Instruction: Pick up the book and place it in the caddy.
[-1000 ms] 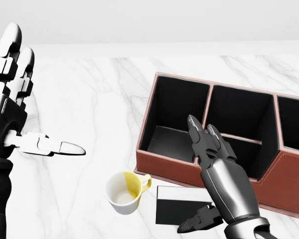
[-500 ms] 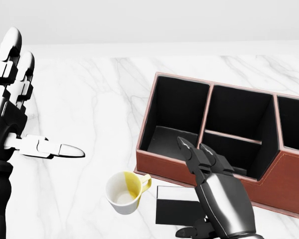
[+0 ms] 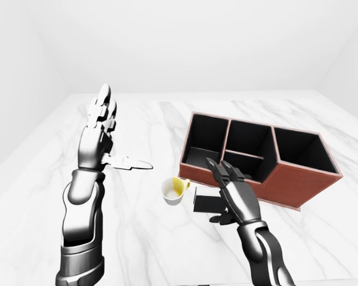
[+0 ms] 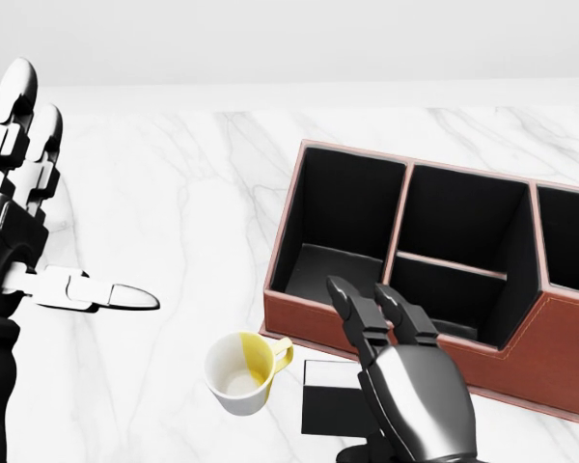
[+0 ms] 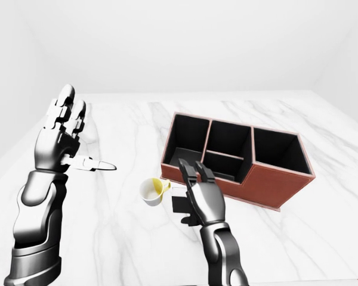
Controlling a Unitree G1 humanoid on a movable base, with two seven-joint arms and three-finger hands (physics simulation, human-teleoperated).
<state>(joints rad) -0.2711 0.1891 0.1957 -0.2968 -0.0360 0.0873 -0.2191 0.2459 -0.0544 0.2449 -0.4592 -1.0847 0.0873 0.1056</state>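
Hovering low at the bottom of the head view, the right hand (image 4: 405, 386) sits over the book (image 4: 333, 397), back of the hand facing up, two fingers (image 4: 352, 311) stretched toward the caddy's near wall, thumb tucked down at the book's lower edge. Fingers are spread, nothing clenched; can't tell if any of them touch the cover. Right forearm rises from the bottom edge of the left-eye view, slightly bent at the wrist.

Book is a flat black slab lying on the white marble tabletop (image 4: 174, 193), just below the caddy's near wall and just right of the mug. Right half of it is hidden under the hand.

Mug (image 4: 239, 374), white outside, yellow inside, stands upright with its handle pointing toward the caddy, close to the caddy's lower left corner, not touching the book as far as I can see.

Caddy (image 4: 314, 323): red-brown walls, black inside, several compartments. Left one full depth, middle one split by a crossbar, right one cut off by the head view's edge. Sits angled on the tabletop.

Left hand (image 3: 101, 140) is raised well left of everything, forearm near vertical, palm toward the caddy, two fingers straight up, thumb (image 4: 87, 289) sticking out horizontally to the right. Released, holding nothing.
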